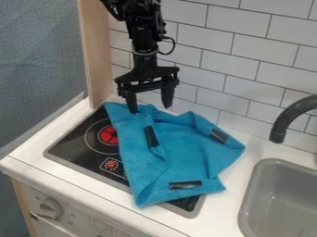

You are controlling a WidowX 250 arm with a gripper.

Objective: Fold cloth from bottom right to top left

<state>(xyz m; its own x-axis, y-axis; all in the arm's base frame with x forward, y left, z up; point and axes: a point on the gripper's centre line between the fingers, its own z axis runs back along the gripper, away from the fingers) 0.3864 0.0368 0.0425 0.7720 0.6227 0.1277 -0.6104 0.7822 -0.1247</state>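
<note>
From the camera view, can see the pincer (149,109) hanging down with its two fingers spread wide apart, pinching nothing
Have the blue cloth (198,159) just below the pincer, reaching mostly towards the lower right, with its far edge near the fingertips; cannot tell whether touching
Runs lengthwise from upper left, beside the left-hand fingertip in view, down to lower right; points one corner up and left, past the pincer, and bears three dark patches, with a narrow raised fold aimed up at the pincer
Lies over much of the black hob (80,142), leaving a red ring below and left of the pincer
Have a grey sink (272,185) well apart, down and right of the pincer, under a dark tap (285,122)
Comes close to the tiled wall (248,41) behind the pincer, with a wooden post (96,55) near on the left; opens out towards the white counter (221,208) in front and right
</note>
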